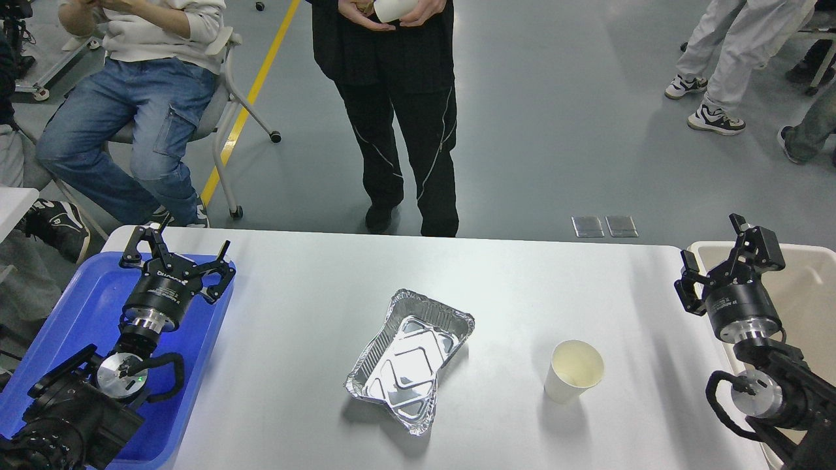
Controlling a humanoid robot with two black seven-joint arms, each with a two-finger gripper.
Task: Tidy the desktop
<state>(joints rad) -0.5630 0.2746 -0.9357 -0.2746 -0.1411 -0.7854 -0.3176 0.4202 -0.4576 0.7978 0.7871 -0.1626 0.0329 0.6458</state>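
Note:
The desktop (pixel 313 326) is a wide light grey-white tabletop filling the lower half of the head view. An empty foil tray (pixel 410 359) lies tilted near its middle. An upright white paper cup (pixel 574 371) stands to the tray's right. My left gripper (pixel 177 251) hovers open over the blue tray at the table's left end, holding nothing. My right gripper (pixel 718 254) is open and empty above the near rim of the beige bin at the table's right end.
A blue plastic tray (pixel 98 294) sits at the left end and a beige bin (pixel 806 287) at the right. A person in black (pixel 398 117) stands just beyond the far edge, another sits at back left (pixel 137 98).

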